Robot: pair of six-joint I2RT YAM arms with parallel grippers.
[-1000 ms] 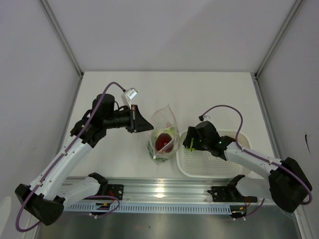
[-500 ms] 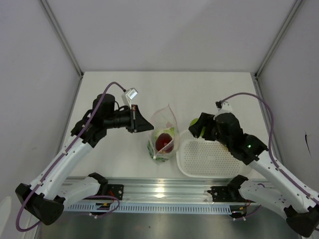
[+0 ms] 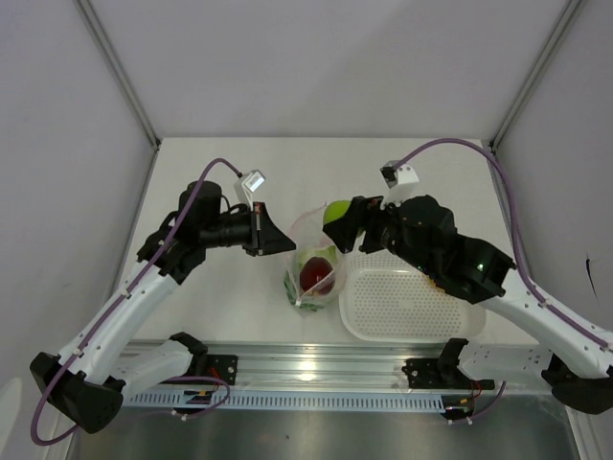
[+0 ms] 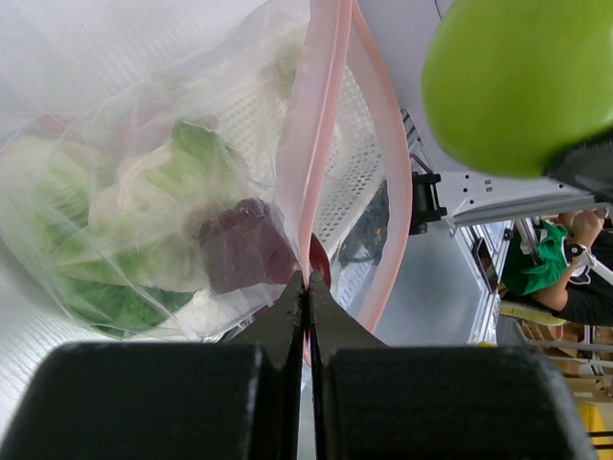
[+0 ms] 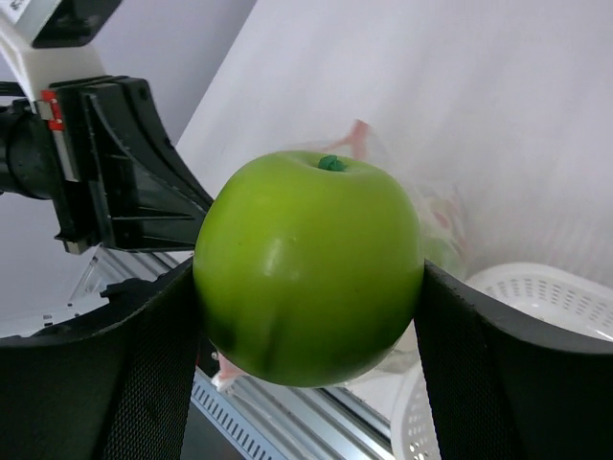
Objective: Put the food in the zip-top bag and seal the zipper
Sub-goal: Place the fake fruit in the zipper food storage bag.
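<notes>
The clear zip-top bag (image 3: 314,261) stands at the table's middle, its mouth held up. Inside it lie a dark red apple (image 3: 315,275), green lettuce (image 4: 115,287) and white cauliflower (image 4: 129,196). My left gripper (image 3: 287,242) is shut on the left side of the pink zipper (image 4: 322,144), pinching the strip at the mouth edge. My right gripper (image 3: 337,218) is shut on the green apple (image 3: 335,211), which fills the space between both fingers (image 5: 144,374). That apple (image 5: 308,266) hangs in the air just above the bag's mouth, to the right of my left gripper.
A white perforated basket (image 3: 407,307) sits right of the bag on the white table (image 3: 316,168), under my right arm. Metal rails run along the near edge. Grey walls close in on both sides and at the back.
My right gripper lifted the green apple out of the basket and carried it up and left, over the bag's mouth. The left gripper and the bag have stayed still.
</notes>
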